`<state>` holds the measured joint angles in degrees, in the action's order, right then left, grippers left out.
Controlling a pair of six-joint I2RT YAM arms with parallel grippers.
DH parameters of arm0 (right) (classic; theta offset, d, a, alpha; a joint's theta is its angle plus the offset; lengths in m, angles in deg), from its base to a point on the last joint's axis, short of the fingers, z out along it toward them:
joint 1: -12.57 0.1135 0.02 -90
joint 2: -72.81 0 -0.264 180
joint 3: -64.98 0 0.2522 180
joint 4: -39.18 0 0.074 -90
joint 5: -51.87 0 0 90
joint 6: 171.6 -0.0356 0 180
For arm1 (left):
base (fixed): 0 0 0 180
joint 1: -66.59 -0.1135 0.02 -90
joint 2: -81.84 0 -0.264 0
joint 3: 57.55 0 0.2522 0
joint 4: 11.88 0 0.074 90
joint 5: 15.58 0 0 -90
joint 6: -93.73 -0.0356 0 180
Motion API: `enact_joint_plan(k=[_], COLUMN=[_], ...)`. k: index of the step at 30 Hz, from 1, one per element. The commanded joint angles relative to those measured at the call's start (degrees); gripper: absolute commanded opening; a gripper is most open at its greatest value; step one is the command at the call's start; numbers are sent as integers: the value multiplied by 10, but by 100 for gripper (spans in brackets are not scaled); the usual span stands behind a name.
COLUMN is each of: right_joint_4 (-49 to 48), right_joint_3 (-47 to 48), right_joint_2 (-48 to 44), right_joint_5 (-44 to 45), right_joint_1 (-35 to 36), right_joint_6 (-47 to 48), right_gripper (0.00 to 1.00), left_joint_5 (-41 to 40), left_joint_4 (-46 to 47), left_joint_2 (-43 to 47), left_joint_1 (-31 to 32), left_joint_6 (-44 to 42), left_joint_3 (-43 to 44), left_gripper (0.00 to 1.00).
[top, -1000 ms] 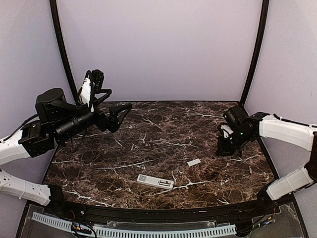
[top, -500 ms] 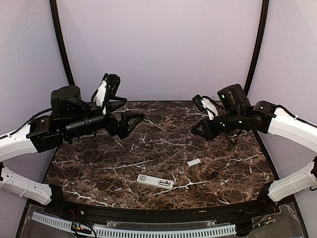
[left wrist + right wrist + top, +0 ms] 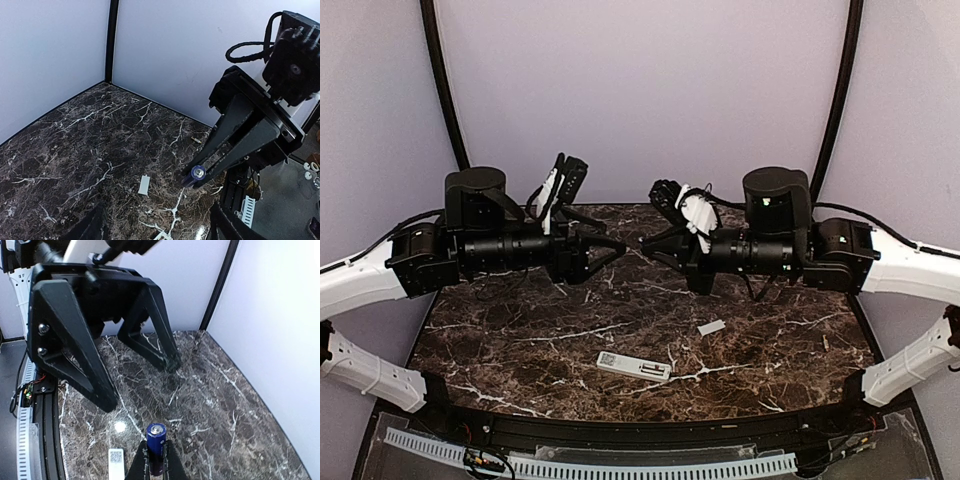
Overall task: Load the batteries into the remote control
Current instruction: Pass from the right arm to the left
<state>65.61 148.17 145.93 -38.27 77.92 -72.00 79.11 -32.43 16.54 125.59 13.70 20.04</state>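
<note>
Right hand (image 3: 154,467) grasps a battery (image 3: 156,439) facing the released left hand (image 3: 140,384); seemingly a handover, so left must close squarely.

No legible text anywhere, slim white rectangular plastic remote control (image 3: 633,366) bears a printed label patch (image 3: 609,358) too small to read, dark blue cylindrical battery (image 3: 156,447) shows no readable brand

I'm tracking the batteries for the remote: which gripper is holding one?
The right gripper, shut on a blue battery at its fingertips. The left gripper faces it with jaws apart and nothing between them.
</note>
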Motion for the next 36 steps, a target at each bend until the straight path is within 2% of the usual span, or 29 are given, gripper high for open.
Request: enact_joint_plan(k=[1,4,7,11,13,14,16,19,22,28,29,32,36], right_joint_4=[-116,-121,-107,-104,-101,-100,-102,-103,-101,-101,-101,-105,-108], right_joint_3=[-27,-22,-7,-1,2,3,4,5,7,14,16,16,18], right_joint_2=[2,18,35,43,45,45,43,42,42,46,46,47,49], right_joint_5=[85,99,107,114,117,118,118,120,123,139,138,135,133], right_joint_1=[36,45,52,60,63,64,65,65,66,66,66,66,66], right_joint_6=[82,89,92,100,101,101,100,100,100,101,101,102,105], right_gripper=[0,0,0,0,0,0,0,0,0,0,0,0,0], left_joint_5=[57,60,59,53,38,29,23,24,29,40,40,40,42], left_joint_4=[19,21,18,19,15,13,10,6,3,-4,-4,-4,-5], left_joint_2=[-2,-13,-21,-25,-28,-29,-30,-33,-35,-39,-39,-41,-42], left_joint_1=[-3,-3,-3,-4,-4,-4,-3,-3,-4,-4,-3,-3,-3], left_joint_6=[21,25,27,31,37,40,40,39,38,37,37,37,37], left_joint_3=[4,11,19,21,24,26,28,31,33,38,38,38,38], left_gripper=[69,75,74,61,49,39,29,21,20,30,29,17,13])
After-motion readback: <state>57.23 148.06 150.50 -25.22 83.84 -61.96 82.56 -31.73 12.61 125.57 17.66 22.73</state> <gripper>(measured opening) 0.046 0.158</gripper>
